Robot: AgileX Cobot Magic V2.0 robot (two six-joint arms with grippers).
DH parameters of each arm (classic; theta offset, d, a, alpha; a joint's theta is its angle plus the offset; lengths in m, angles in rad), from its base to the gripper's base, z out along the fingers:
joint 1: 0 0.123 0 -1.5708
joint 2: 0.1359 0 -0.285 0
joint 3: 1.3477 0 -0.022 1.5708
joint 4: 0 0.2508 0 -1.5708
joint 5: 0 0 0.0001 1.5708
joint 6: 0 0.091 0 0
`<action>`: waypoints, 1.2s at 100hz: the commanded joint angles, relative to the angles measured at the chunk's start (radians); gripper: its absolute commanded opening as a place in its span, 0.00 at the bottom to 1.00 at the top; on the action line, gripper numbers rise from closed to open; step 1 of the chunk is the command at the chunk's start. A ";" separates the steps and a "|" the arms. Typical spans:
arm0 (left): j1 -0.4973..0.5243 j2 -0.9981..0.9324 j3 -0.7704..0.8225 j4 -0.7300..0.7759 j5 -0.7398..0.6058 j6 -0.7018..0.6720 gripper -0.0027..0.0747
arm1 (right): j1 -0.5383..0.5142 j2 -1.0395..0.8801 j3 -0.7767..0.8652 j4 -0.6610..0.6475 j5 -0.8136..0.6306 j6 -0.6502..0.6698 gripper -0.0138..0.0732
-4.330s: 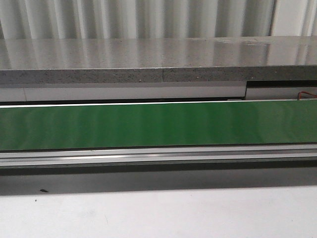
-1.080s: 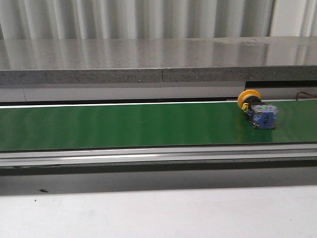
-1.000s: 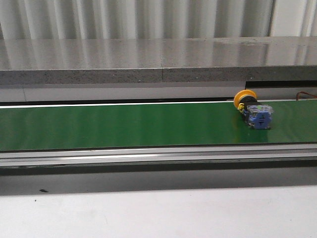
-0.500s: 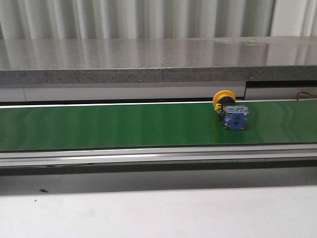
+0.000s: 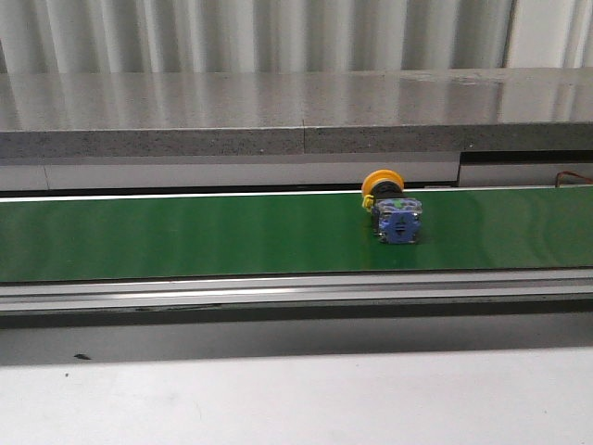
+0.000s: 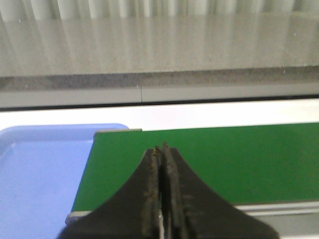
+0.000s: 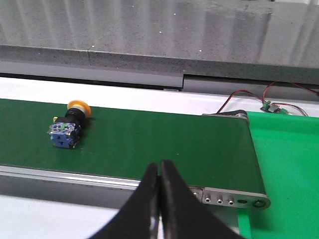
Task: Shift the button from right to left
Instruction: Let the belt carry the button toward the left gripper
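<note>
The button (image 5: 391, 209) lies on its side on the green conveyor belt (image 5: 185, 236), right of centre in the front view, its yellow-orange cap toward the back and its blue block toward the front. It also shows in the right wrist view (image 7: 69, 126), far from my right gripper (image 7: 159, 164), which is shut and empty over the belt's near rail. My left gripper (image 6: 162, 149) is shut and empty over the belt's left end (image 6: 199, 159). Neither gripper shows in the front view.
A pale blue tray (image 6: 40, 174) sits beside the belt's left end. A grey stone ledge (image 5: 296, 116) runs behind the belt. A green surface (image 7: 284, 174) and loose wires (image 7: 269, 99) lie past the belt's right end. A white table (image 5: 296, 399) is in front.
The button came into view at the right end of the empty belt and has ridden steadily leftward along it. Neither gripper appears in the front view throughout.
</note>
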 commanded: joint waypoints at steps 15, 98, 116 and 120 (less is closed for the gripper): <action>0.003 0.229 -0.178 0.011 0.162 -0.005 0.03 | 0.001 0.010 -0.024 -0.010 -0.085 -0.006 0.08; 0.003 0.667 -0.440 -0.185 0.312 -0.005 0.79 | 0.001 0.010 -0.024 -0.010 -0.085 -0.006 0.08; -0.056 0.826 -0.567 -0.273 0.390 -0.003 0.78 | 0.001 0.010 -0.024 -0.010 -0.085 -0.006 0.08; -0.082 0.860 -0.590 -0.277 0.388 -0.003 0.77 | 0.001 0.010 -0.024 -0.010 -0.085 -0.006 0.08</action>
